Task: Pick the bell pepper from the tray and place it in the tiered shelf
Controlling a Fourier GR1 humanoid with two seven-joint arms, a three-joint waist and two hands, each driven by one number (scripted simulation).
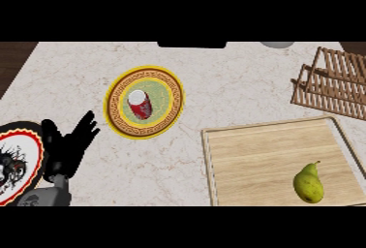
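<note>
Left hand (66, 145) is parked down at about 8 o'clock, fingers spread and pointing up, holding nothing, just resting between the 2 plates. Right hand isn't in view at all, so no idea what it's doing.

So here's the snag: the wooden tray (265, 145) at 4 o'clock has no bell pepper that I can see. What's on it is a yellow-green pear (308, 183), lying near its lower right part. If that's the thing meant, fine, but a grab based on "pepper" could go looking for something that isn't there.

Other worries: the pear is rounded and tapered, so I'd guess it rolls or squirts out sideways if the fingers close off-centre. The tiered shelf (334, 82) sits at 2 o'clock, partly cut off by the edge, with slatted levels, so a sloppy drop could let it tip through or roll off.

Red can (140, 104) on the yellow plate (118, 104) at 11 o'clock and the red-rimmed plate (28, 133) at 8 o'clock are well apart from that route.
</note>
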